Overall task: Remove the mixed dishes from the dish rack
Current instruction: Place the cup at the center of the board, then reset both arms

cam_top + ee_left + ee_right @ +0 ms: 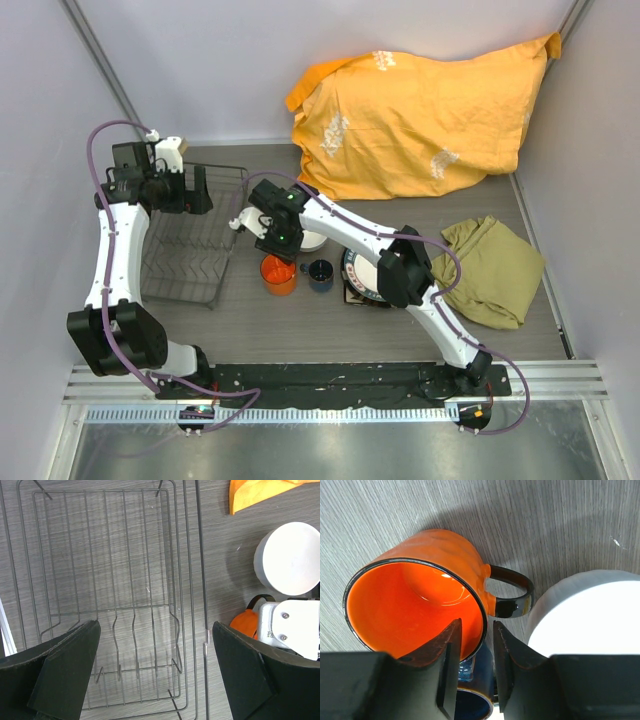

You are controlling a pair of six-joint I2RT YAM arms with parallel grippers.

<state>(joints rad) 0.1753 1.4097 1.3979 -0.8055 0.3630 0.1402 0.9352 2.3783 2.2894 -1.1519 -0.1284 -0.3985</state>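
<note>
The dark wire dish rack (190,250) stands at the left with nothing in it; its bare bars fill the left wrist view (110,590). My left gripper (195,195) hangs over its far end, wide open and empty (155,630). The orange mug (278,275) stands upright on the table to the right of the rack. My right gripper (275,243) straddles its rim (477,625), one finger inside and one outside, with gaps on both sides. The dark blue cup (320,275) and white bowl (312,241) stand beside the mug. The round dark-rimmed plate (362,272) lies on the square plate, mostly under my right arm.
A big orange cloth (420,110) lies at the back right. An olive cloth (497,270) lies at the right. Grey walls close in on both sides and at the back. In the left wrist view the bowl (290,557) and mug (244,622) sit just right of the rack.
</note>
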